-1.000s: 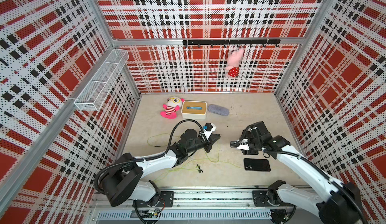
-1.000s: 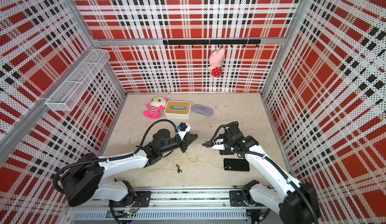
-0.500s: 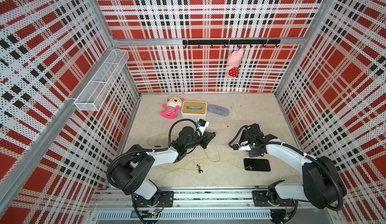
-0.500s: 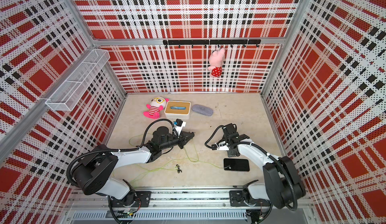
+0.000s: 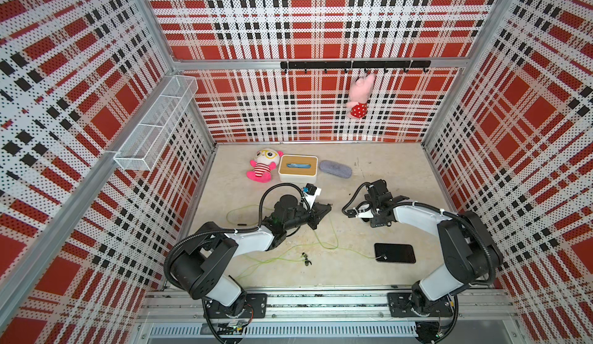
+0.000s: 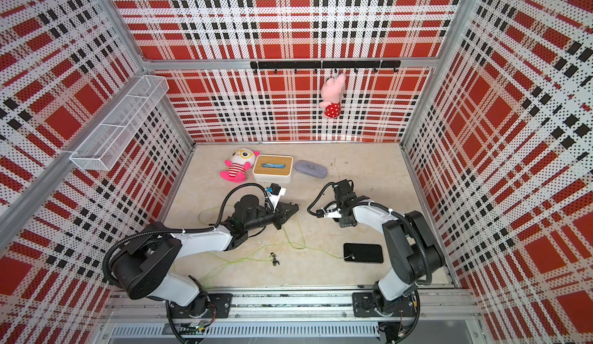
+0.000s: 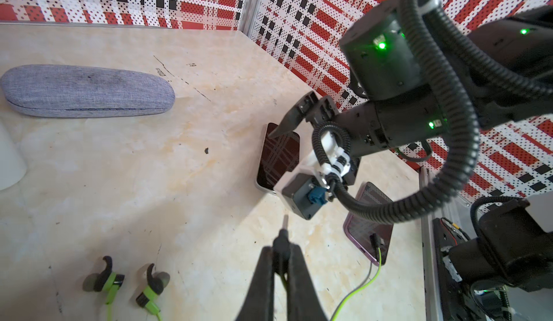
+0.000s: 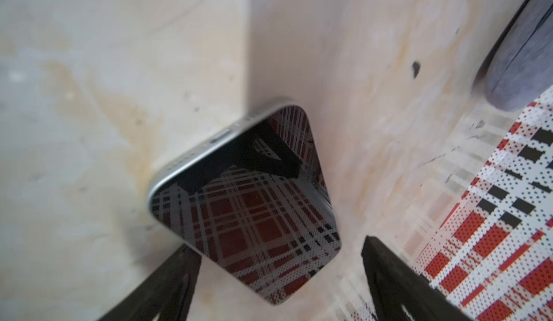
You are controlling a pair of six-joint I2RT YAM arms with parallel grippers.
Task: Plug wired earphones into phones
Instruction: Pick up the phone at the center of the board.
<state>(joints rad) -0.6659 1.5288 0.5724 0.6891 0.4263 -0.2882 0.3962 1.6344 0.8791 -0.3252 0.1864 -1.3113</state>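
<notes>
both top views: high above front edge, tilted down toward back wall (image 5: 305,108); wide, whole scene, near-identical framing. left wrist view: low, close behind left gripper (image 7: 281,249), facing right arm (image 7: 404,119). right wrist view: very near floor (image 8: 89,65), steep onto phone (image 8: 248,202); that phone (image 7: 278,154) also in left wrist view.

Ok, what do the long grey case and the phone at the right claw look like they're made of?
The grey case looks covered in woven fabric, matte and speckled, with a seam along its side. That phone seems to have a glossy glass face, mirroring the plaid walls, and a pale edge band, perhaps metal.
</notes>
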